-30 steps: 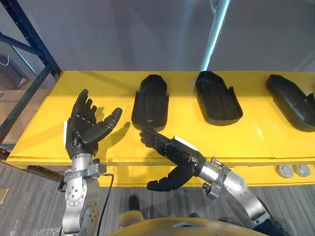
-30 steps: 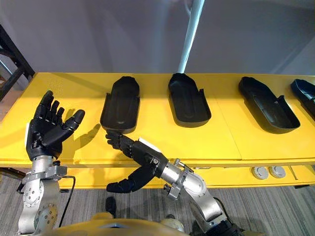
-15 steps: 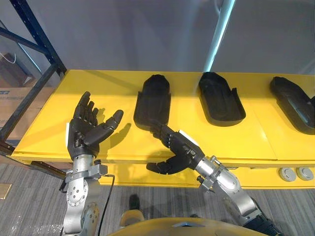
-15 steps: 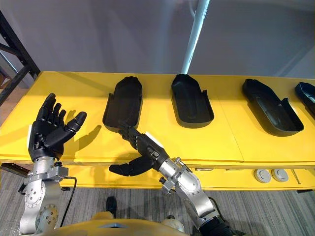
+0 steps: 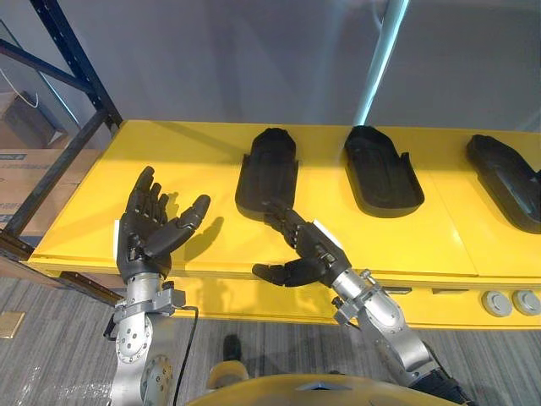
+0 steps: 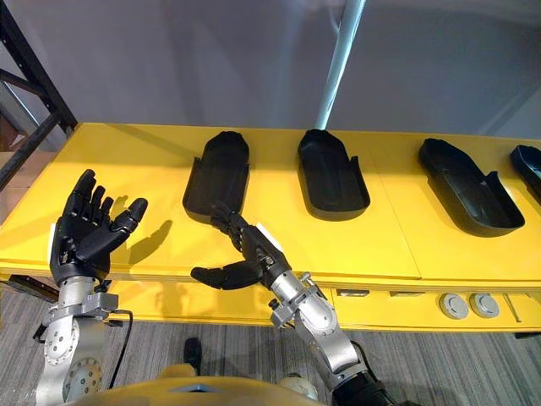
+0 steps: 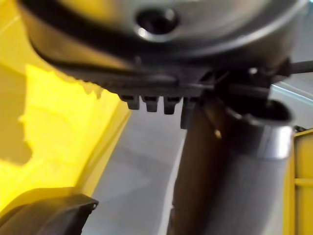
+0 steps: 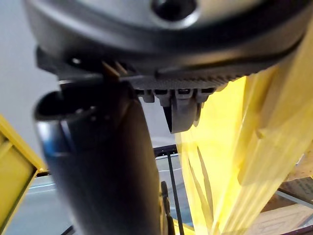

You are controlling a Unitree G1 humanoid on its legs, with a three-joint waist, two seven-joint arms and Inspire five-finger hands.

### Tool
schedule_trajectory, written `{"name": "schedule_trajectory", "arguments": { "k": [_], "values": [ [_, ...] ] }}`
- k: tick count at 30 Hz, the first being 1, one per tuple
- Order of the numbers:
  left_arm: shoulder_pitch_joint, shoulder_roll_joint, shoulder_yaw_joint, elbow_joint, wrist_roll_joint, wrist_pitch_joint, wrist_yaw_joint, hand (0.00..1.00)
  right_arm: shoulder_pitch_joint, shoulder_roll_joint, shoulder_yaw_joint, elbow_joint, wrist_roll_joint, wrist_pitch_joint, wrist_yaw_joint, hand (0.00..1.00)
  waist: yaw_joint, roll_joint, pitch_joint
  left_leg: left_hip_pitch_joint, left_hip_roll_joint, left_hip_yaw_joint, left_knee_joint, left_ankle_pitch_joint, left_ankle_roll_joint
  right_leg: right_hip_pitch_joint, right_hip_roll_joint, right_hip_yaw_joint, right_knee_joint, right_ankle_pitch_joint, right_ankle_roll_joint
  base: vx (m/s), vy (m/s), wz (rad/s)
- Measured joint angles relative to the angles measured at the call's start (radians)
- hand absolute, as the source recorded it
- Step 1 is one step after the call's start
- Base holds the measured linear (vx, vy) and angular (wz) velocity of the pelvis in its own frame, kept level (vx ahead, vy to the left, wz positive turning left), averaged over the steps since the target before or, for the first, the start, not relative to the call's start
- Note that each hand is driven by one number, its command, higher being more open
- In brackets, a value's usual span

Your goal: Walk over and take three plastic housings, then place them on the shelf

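Several black plastic housings lie in a row on the yellow table [image 5: 439,241]: the leftmost housing [image 5: 268,169], a middle housing [image 5: 380,173] and a right housing [image 6: 469,186], with another at the far right edge [image 6: 528,162]. My right hand [image 5: 308,252] is open over the table's front. Its fingers point at the near end of the leftmost housing and its thumb sticks out to the left. Whether the fingertips touch the housing I cannot tell. My left hand [image 5: 150,233] is open and empty, palm up, over the table's front left.
A dark blue shelf frame [image 5: 74,68] stands at the left, with cardboard boxes [image 5: 25,165] behind it. A pale pole [image 5: 378,59] rises behind the table against a grey wall. Two grey round caps [image 5: 510,302] sit on the table's front face at the right.
My right hand has come down a little and reached forward to the near end of the leftmost housing. The camera has turned a little to the left. The left hand has kept its pose.
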Motion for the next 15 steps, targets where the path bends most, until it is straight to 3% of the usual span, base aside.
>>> {"name": "schedule_trajectory", "arguments": {
  "k": [15],
  "values": [
    [0.000,-0.008,-0.005,0.000,0.001,0.000,0.000,1.00,-0.023,0.037,-0.002,0.018,-0.080,-0.001,-0.122,1.00,0.009,0.018,-0.009,-0.001,0.000,-0.001,0.000,0.001,0.000,-0.002,0.000,-0.001,-0.001,0.000,0.000,0.00,0.000,0.00]
  ]
}}
